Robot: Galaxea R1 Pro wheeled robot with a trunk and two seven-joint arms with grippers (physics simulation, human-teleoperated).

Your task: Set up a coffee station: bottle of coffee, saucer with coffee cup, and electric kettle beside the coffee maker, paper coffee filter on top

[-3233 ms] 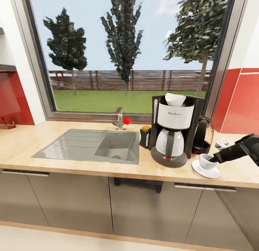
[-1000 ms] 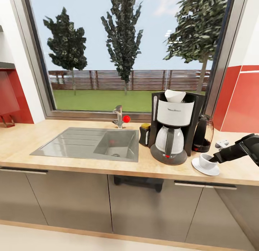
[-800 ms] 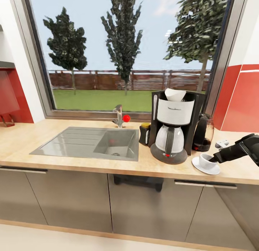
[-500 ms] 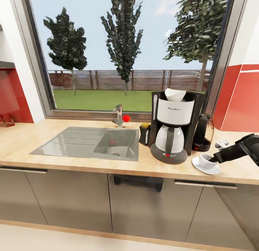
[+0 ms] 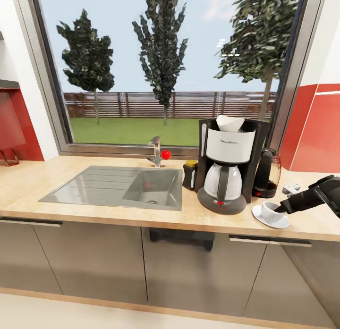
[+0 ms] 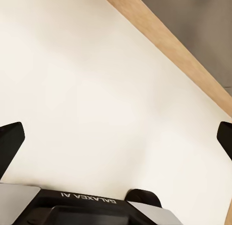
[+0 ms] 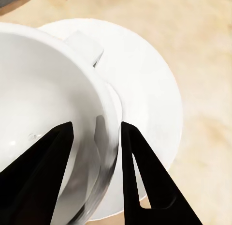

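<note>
"GALAXEA AI" upside down on left end effector [image 6: 116, 133] housing

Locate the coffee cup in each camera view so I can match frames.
Head view: the coffee cup sits on the saucer, right of the coffee maker, at the right gripper.
Right wrist view: the coffee cup is close up, its rim between the fingers.
Left wrist view: not in it.
Shared landmark: the saucer.
</note>
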